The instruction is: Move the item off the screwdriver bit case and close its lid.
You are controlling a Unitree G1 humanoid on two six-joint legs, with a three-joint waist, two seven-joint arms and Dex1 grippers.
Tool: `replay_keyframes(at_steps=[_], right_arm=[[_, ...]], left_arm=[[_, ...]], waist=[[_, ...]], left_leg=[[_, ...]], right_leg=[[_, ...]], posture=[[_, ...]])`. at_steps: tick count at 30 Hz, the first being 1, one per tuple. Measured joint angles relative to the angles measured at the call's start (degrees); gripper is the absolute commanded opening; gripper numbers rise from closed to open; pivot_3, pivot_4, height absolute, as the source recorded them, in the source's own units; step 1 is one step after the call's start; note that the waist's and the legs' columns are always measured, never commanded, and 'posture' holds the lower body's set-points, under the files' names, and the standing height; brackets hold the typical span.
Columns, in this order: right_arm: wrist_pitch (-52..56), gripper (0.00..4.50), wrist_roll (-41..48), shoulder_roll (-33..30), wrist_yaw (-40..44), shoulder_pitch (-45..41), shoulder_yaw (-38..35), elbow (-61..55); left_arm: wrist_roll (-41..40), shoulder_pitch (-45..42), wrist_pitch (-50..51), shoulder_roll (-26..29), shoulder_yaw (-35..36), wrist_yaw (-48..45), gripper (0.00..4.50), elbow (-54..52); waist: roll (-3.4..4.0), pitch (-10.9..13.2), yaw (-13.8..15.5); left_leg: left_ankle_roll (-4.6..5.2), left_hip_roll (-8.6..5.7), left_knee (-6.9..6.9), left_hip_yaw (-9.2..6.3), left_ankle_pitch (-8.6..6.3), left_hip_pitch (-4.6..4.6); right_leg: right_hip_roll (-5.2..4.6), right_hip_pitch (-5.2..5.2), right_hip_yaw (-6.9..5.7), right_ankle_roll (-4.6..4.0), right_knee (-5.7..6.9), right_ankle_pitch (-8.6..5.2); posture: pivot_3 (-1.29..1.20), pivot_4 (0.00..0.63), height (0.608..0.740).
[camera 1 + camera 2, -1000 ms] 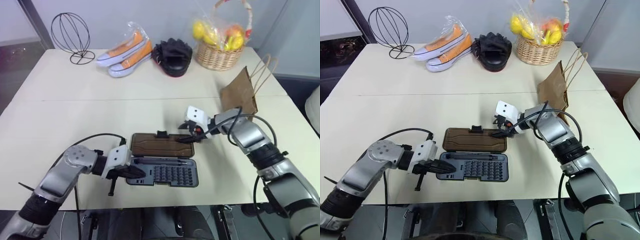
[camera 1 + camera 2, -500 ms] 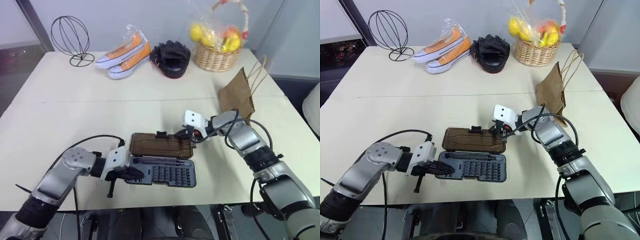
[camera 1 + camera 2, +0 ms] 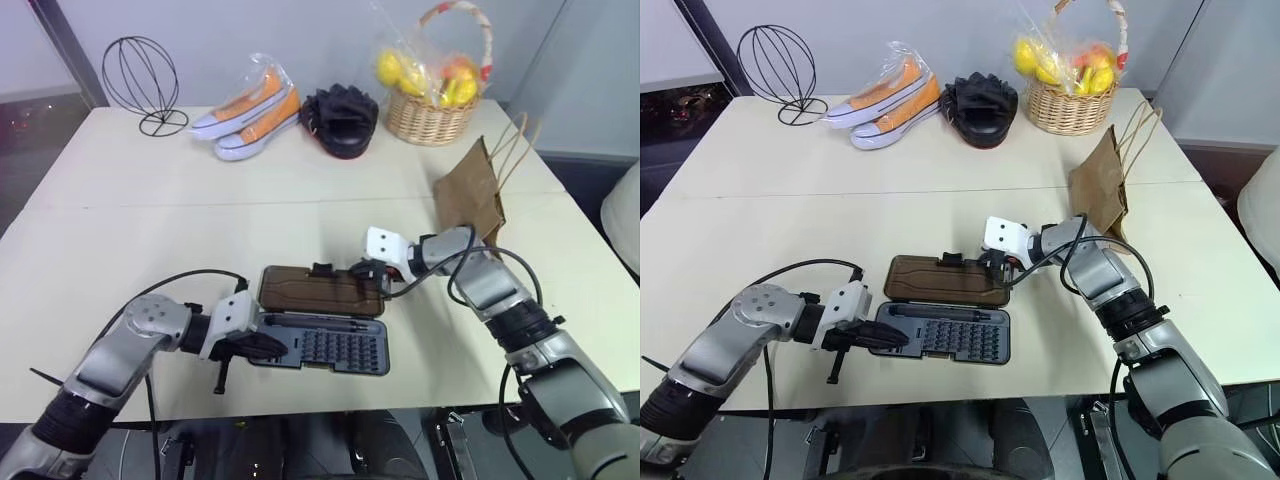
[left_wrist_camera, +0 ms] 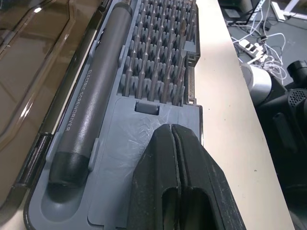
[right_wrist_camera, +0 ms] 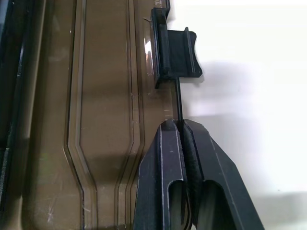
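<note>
— Moved since earlier? Right gripper (image 3: 366, 270), jaws now clenched on lid (image 3: 320, 290) far edge, beside latch.

— Elsewhere? Left gripper (image 3: 270, 347) clenched, pressing screwdriver bit case (image 3: 330, 350) by bench near edge; paper bag (image 3: 472, 190) off, toward right edge.

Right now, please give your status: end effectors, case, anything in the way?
Both end effectors shut: right pinching lid edge, left pressing on case base. Lid open flat. Paper bag already aside.

The desk (image 3: 150, 230) lies bare between the open case (image 3: 320, 330) and the far row; the paper bag (image 3: 470, 195) stands at its right.
</note>
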Motion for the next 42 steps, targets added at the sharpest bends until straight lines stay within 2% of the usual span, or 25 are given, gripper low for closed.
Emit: replay_keyframes(at_steps=[11, 17, 33, 42], right_arm=[[8.1, 0.02, -5.0, -3.8, -7.4, 8.8, -2.8, -22.1], [7.8, 0.02, -11.9, -5.1, -13.5, 15.6, -3.3, -33.4], [-2.5, 0.02, -23.1, -6.5, -21.2, 22.4, -2.7, -37.9], [-13.0, 0.02, -27.6, -7.6, -27.0, 26.2, -4.6, -37.7]], left_arm=[[-0.4, -0.1, -0.2, -0.4, -0.1, 0.2, 0.00, 0.5], [-0.5, 0.0, 0.0, -0.8, -0.1, 0.6, 0.00, 0.5], [-1.1, 1.3, 0.1, -0.9, 0.1, 2.2, 0.00, -0.5], [-1.7, 1.2, 0.7, -1.3, 0.1, 2.7, 0.00, -0.2]], waist=[[0.00, 0.0, 0.3], [0.00, 0.0, 0.3], [-0.02, 0.0, 0.4], [-0.03, 0.0, 0.5]], left_leg=[[-0.01, 0.01, 0.01, -0.02, 0.00, -0.12], [-0.01, -0.01, 0.02, -0.01, 0.00, -0.16], [-0.01, 0.02, 0.02, 0.00, 0.00, -0.18], [-0.01, 0.00, 0.02, 0.01, 0.00, -0.20]], right_leg=[[0.00, -0.09, 0.00, -0.02, -0.03, -0.02], [-0.02, -0.11, 0.01, -0.06, -0.08, -0.06], [-0.06, -0.11, 0.02, -0.11, -0.14, -0.13], [-0.09, -0.11, 0.03, -0.10, -0.17, -0.15]], posture=[[0.00, 0.150, 0.740], [0.00, 0.150, 0.740], [0.00, 0.150, 0.740], [0.00, 0.150, 0.740]])
